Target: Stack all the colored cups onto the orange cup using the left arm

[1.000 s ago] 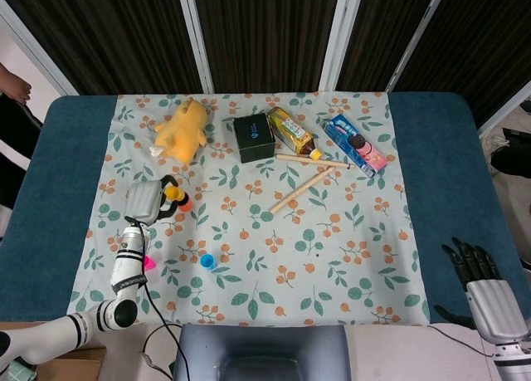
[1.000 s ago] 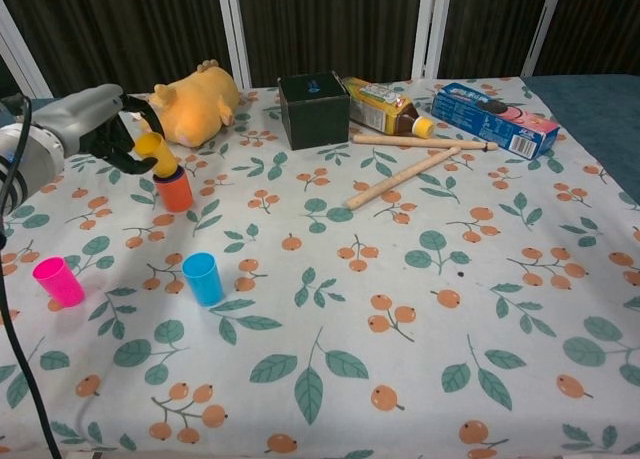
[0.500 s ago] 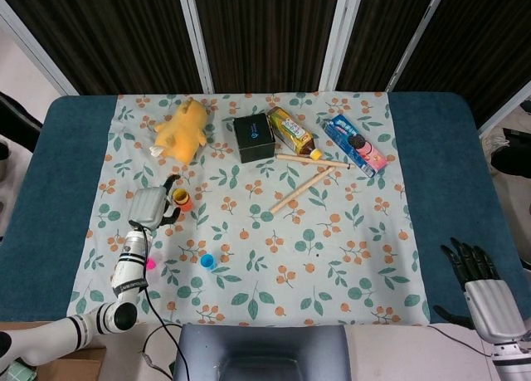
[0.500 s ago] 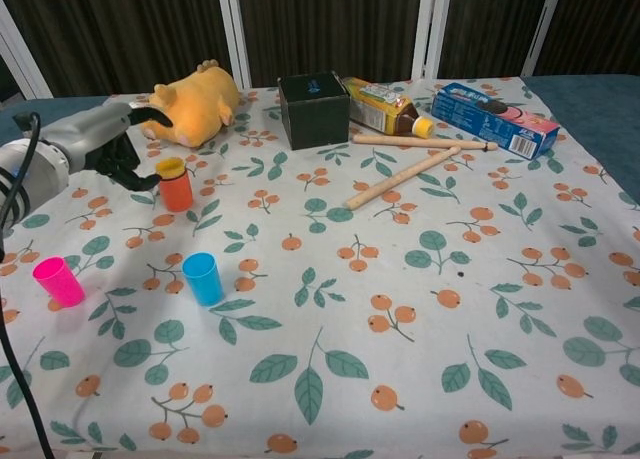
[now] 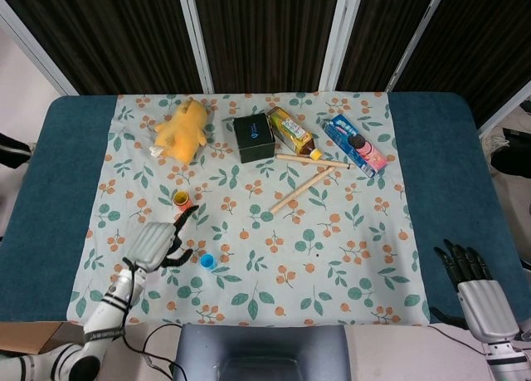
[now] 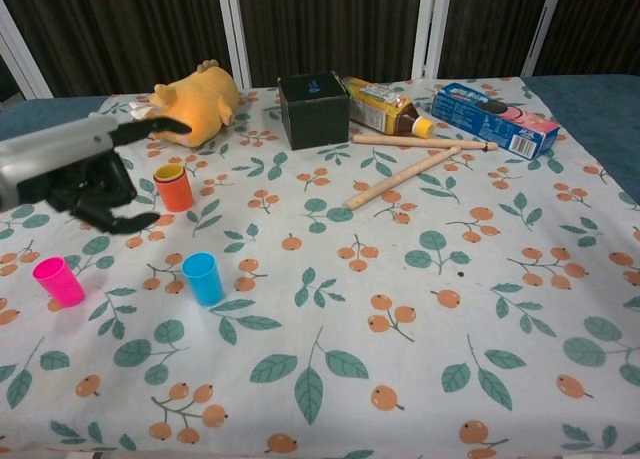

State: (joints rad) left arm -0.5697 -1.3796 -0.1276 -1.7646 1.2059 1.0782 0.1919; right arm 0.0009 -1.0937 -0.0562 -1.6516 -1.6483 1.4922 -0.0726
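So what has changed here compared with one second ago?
The left hand let go of the small yellow plastic cup, now nested in the orange plastic cup, and drew back toward the robot, open. The pink cup, blue cup and right hand stayed put.

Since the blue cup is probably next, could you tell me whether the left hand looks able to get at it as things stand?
Probably yes. The left hand is open, holding nothing, and the blue cup stands upright nearby with bare cloth around it; the pink cup stands apart from it.
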